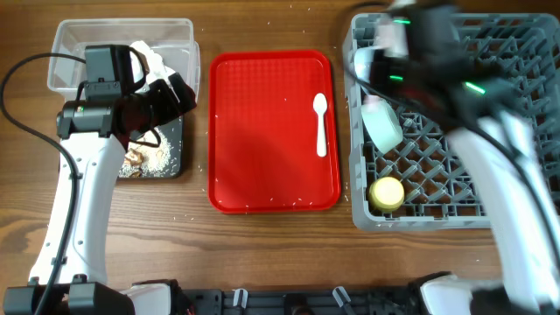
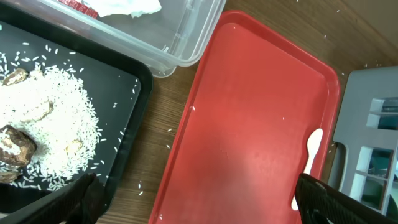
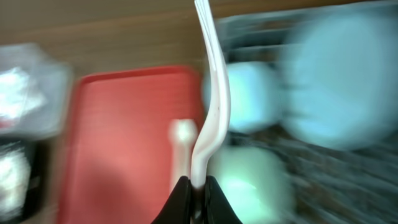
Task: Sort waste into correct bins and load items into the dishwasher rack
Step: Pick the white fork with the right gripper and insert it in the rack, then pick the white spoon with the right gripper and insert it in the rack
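Note:
My right gripper [image 3: 198, 183] is shut on the white fork [image 3: 211, 93], which stands upright in a motion-blurred view. It hovers over the grey dishwasher rack's [image 1: 420, 214] far left corner [image 1: 385, 48]. The rack holds a mint-green bowl [image 1: 382, 122], a yellow cup [image 1: 387, 192], a pale blue bowl [image 3: 252, 93] and a pale blue plate [image 3: 342, 81]. The white spoon [image 1: 321, 122] lies on the red tray [image 1: 262, 175]. My left gripper [image 2: 199, 205] is open and empty, between the black tray [image 2: 124, 155] of food scraps [image 2: 18, 143] and the red tray. The clear tub [image 1: 87, 39] holds the napkin [image 2: 130, 6] and red wrapper [image 2: 81, 5].
Loose rice grains lie scattered on the wooden table [image 1: 262, 254] around the black tray and the red tray. The left arm [image 1: 87, 175] reaches across the two bins. The right arm [image 1: 507, 184] crosses over the rack's right side.

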Motion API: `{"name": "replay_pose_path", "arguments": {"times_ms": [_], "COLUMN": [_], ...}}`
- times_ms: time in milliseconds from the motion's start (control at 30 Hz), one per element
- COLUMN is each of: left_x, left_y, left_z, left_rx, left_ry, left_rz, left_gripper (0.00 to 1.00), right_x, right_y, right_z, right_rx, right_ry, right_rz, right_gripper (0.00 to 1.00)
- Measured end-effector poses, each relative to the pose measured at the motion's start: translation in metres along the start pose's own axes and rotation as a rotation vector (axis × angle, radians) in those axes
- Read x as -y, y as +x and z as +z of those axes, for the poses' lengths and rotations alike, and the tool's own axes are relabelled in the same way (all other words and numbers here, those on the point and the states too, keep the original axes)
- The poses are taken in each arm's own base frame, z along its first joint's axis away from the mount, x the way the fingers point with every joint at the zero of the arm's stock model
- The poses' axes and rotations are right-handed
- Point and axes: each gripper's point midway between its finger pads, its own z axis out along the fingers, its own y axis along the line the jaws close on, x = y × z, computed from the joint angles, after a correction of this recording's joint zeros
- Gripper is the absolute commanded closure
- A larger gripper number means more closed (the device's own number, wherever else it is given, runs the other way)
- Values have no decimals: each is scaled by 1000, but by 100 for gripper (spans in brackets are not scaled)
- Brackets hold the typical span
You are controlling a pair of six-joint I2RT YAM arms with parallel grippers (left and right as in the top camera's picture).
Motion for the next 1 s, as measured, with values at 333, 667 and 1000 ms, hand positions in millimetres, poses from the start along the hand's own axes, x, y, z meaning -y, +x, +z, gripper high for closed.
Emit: {"name": "replay_pose_path", "arguments": {"times_ms": [333,667,1000], "left_x": [0,0,0], "left_y": [0,0,0], "left_z": [0,0,0], "left_rx": [0,0,0], "left_ry": [-1,0,-1], "left_rz": [0,0,0], "left_gripper": [0,0,0], "right_x": [132,93,-109], "right_y": [95,88,14], "right_z": [65,85,50], "right_rx": [-362,-321,-37], "right_ry": [330,97,-584], "right_rz": [-146,-139,-22], "right_gripper": [91,49,34]}}
